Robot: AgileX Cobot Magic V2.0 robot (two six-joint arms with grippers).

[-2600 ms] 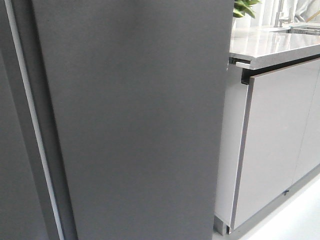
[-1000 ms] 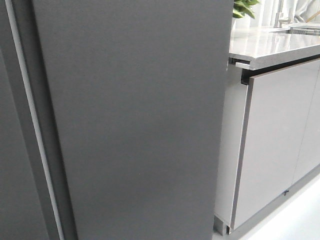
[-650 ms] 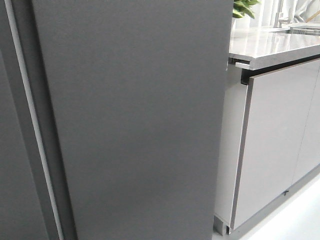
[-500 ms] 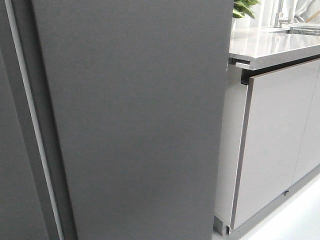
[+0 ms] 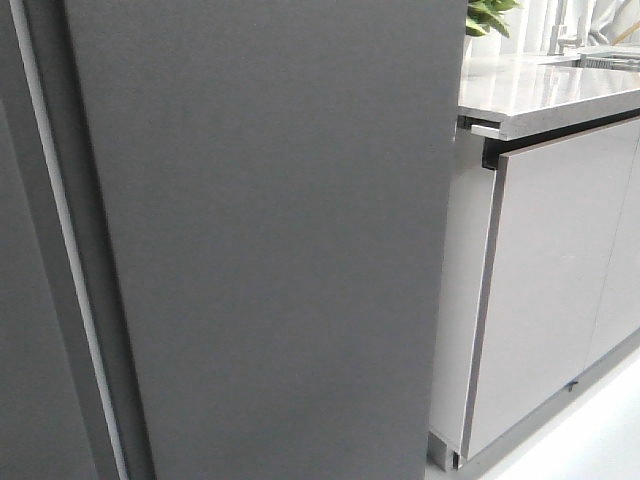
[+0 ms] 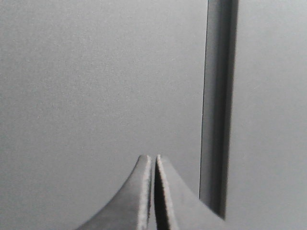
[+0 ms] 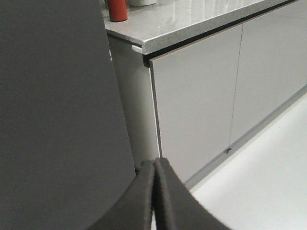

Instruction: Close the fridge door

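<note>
The fridge door (image 5: pixel 270 240) is a matte dark-grey slab that fills most of the front view. A thin white gasket strip (image 5: pixel 65 250) runs down the seam on its left. Beyond the seam is the matching dark-grey twin panel (image 5: pixel 25 360). Neither gripper shows in the front view. My left gripper (image 6: pixel 153 157) is shut and empty, its tips close to a dark-grey panel face (image 6: pixel 96 81) beside a vertical seam (image 6: pixel 218 105). My right gripper (image 7: pixel 156 160) is shut and empty, by the door's right edge (image 7: pixel 57 105).
Pale glossy cabinet fronts (image 5: pixel 550 290) stand right of the fridge under a grey stone countertop (image 5: pixel 540 95) with a green plant (image 5: pixel 490 15). A red canister (image 7: pixel 116 9) stands on the counter. There is white floor (image 7: pixel 259 182) at the lower right.
</note>
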